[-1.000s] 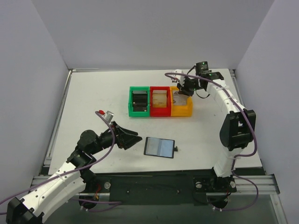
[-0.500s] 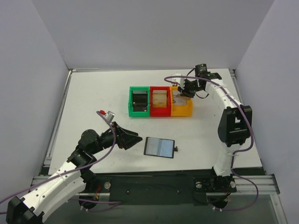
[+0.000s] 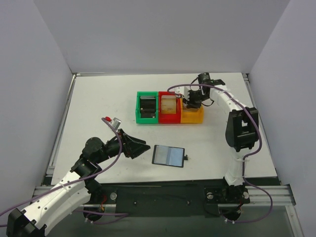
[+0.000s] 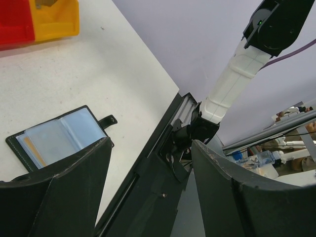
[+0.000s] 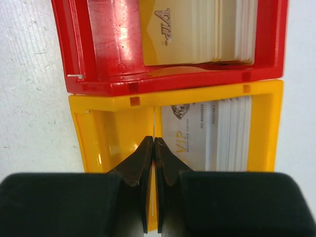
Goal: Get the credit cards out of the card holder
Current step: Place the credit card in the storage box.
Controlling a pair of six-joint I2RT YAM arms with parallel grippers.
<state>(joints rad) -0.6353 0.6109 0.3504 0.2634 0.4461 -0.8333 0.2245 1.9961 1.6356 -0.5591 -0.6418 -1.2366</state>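
In the lower left of the top view the left gripper [image 3: 139, 148] is held well above the table [image 3: 98, 98], jaws spread wide and empty, pointing toward the card holder [image 3: 169, 156]. The holder lies opened flat just right of it, at lower centre. In the left wrist view its glossy grey-blue pockets face up, and the tan edge of one of the credit cards [image 4: 29, 147] peeks from the left pocket. The cards are probably light, stiff and slick, while the holder looks limp and likely to slide. A pinch on an exposed card edge seems best, with the holder pinned down. Further right, in the upper centre, the green bin [image 3: 146, 107], red bin [image 3: 169, 106] and yellow bin [image 3: 192, 117] sit in a row. The right gripper [image 3: 191, 100] hovers over the yellow one, tips pressed together. A thin pale line rises from them in the right wrist view, and I cannot tell whether it is a card held edge-on. Compared with a second ago, the right arm has come down over the bins. The left arm and holder have not moved.
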